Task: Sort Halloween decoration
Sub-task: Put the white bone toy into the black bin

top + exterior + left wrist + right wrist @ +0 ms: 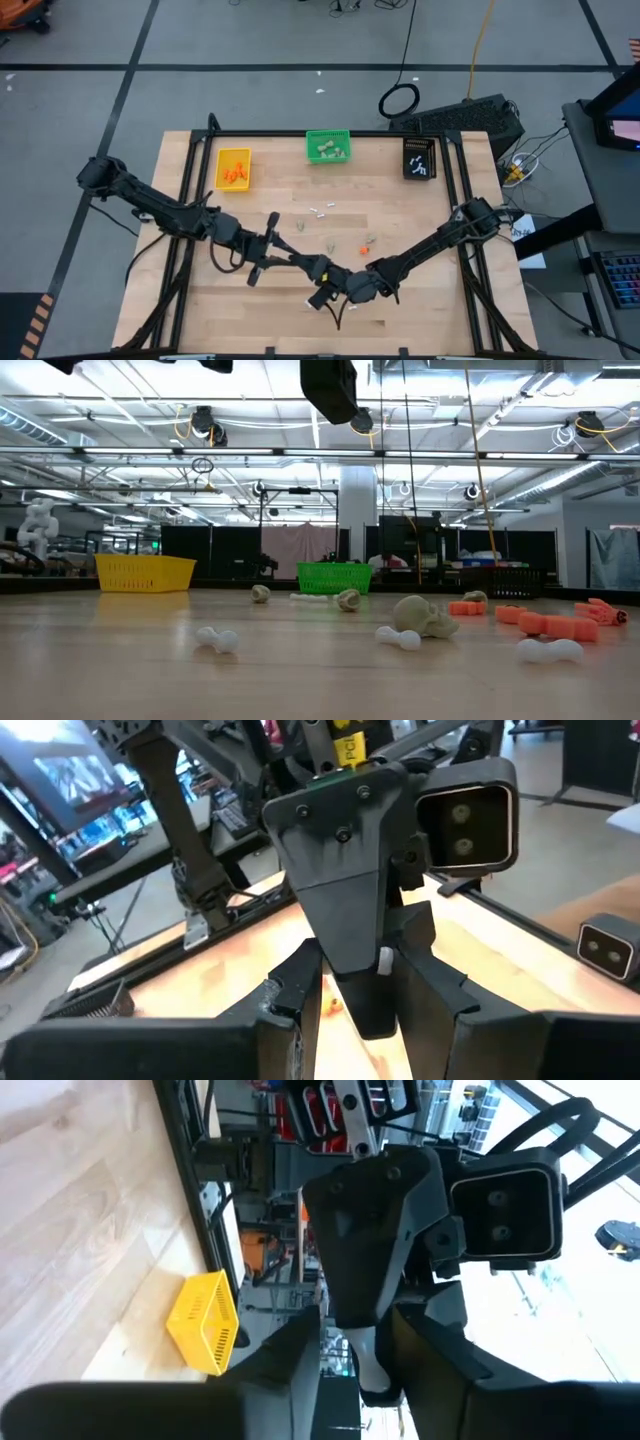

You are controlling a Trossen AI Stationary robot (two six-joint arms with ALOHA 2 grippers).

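Three bins line the far edge of the worktop (250,320): a yellow bin (233,168) at about eleven o'clock from the centre with orange bits already in it, a green bin (328,146) at twelve holding a few beige-grey lumps, and a black bin (419,158) at one o'clock with white sticks inside. So each kind has a start made. Plenty is left, though. Loose decorations lie about the middle of the worktop: white sticks (320,211) just below the green bin, an orange bit (362,249) toward four o'clock of centre, and beige-grey lumps (303,228) scattered near it. From table height I count more orange pieces (556,625), a skull-like lump (422,616) and white bone shapes (217,639) waiting. I'd judge the sort less than half done.

Both arms meet low at six o'clock. The left end effector (322,296) and the right end effector (352,290) sit nose to nose, almost touching, looking like a hand-over. The left one's fingers (300,1005) stand a little apart around the other arm's tip; a small pale piece (384,959) shows there, but who grips it, and how the right one's fingers stand, I cannot tell.
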